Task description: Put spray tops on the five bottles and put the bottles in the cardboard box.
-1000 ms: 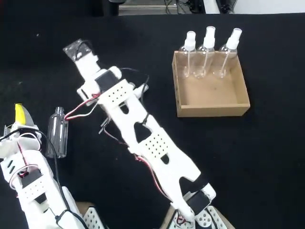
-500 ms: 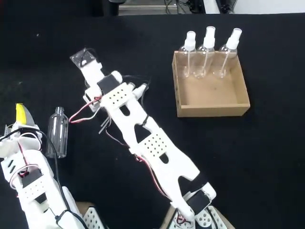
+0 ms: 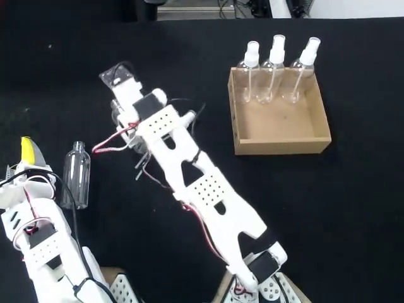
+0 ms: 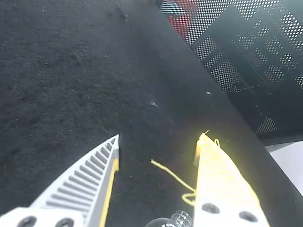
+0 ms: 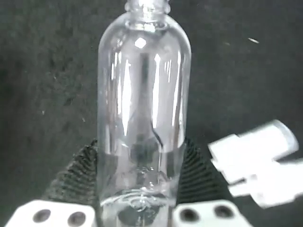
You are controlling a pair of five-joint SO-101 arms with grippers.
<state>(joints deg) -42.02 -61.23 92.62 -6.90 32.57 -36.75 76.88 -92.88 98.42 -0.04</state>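
Table (image 3: 353, 208): black, everything sits on it.
R arm (image 3: 189, 177): long, white, goes from the near edge up to the far left.
L arm (image 3: 38, 240): white, in the near-left corner.
Box (image 3: 281, 146): cardboard, far right, well apart from both arms.
Three bottles (image 3: 273, 69): stand in a row in the box by its far wall, each w/ a white top on.
R gripper (image 5: 139, 144): squeezes a clear bottle (image 5: 142, 94); black pads touch both sides, neck is open.
L gripper (image 4: 158, 137): fingers spread wide over the table.
Other bottle (image 3: 76, 175): clear, open neck, lies just beside L gripper.
Spray top (image 5: 255, 163): white, blurry, near the held bottle.
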